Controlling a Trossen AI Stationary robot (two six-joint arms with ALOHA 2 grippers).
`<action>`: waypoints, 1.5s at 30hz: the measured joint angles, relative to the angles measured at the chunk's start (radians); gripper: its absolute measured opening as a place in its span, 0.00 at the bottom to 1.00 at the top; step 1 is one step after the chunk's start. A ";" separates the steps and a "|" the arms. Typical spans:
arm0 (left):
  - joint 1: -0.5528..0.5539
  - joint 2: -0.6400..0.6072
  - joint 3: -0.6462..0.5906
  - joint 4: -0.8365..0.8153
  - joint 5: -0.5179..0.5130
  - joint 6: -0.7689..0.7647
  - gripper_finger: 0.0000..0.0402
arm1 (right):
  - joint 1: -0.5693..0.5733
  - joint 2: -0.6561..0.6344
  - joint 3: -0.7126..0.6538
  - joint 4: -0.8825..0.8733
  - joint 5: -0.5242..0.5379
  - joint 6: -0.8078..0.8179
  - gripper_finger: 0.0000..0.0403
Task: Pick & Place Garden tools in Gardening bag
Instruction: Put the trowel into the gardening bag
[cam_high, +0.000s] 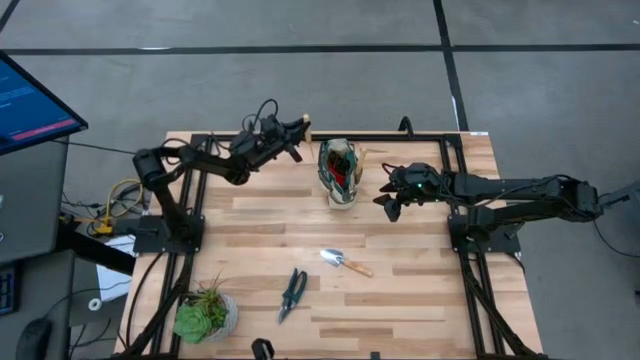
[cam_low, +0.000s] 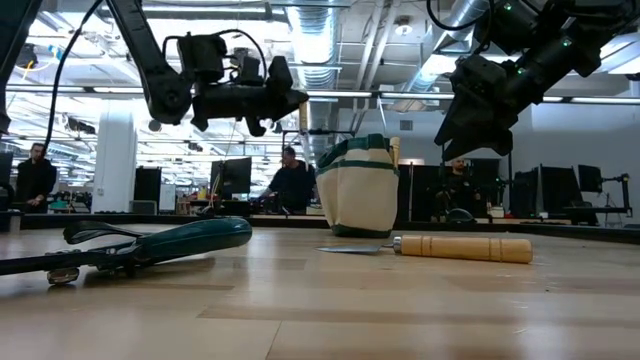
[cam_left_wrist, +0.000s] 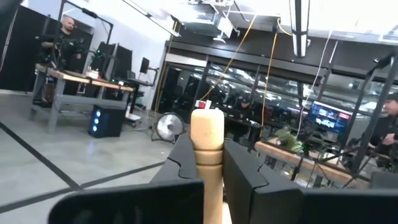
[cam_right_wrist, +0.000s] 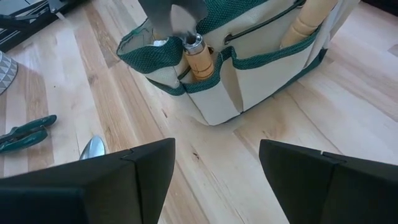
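2 tools lie loose on the wooden table (cam_high: 400, 300), nearest the front edge. The dark-handled pruning shears (cam_high: 292, 293) lie flat, closed, blades toward the front. Just beside them, farther back and to the right, lies a trowel (cam_high: 346, 263) with silver head and light wooden handle, flat, set on a slant; shears and trowel are near each other but not touching. At the front-left corner stands a round pot with a green plant (cam_high: 205, 314), well apart from both tools.

Farther back, mid-table, the gardening bag (cam_high: 340, 172) stands upright, cream with dark green trim. In the right wrist view a wooden-handled tool (cam_right_wrist: 198, 57) with silver neck sits in one of its outer pockets, and a second light handle (cam_right_wrist: 311, 22) stands in another pocket. Red and dark items show inside the bag from above; cannot tell what they are.

Right gripper (cam_high: 392, 206) hangs in the air just right of the bag, fingers partly open, nothing between them.

Left gripper (cam_high: 299, 128) is raised near the back edge, left of the bag, fingers closed on a light wooden handle (cam_left_wrist: 207, 155); its rounded end sticks out past the fingertips. The tool's head is not visible.

Beyond the table, people stand at desks in the room.
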 joint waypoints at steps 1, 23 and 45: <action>0.005 0.000 0.000 0.000 0.008 0.000 0.01 | 0.000 0.000 0.000 0.000 0.000 0.000 0.56; 0.011 0.097 0.113 -0.005 0.125 -0.037 0.02 | 0.001 0.000 0.000 0.011 0.001 0.013 0.56; 0.012 0.149 0.128 -0.009 0.178 0.053 0.02 | 0.001 0.000 0.000 0.016 0.002 0.018 0.56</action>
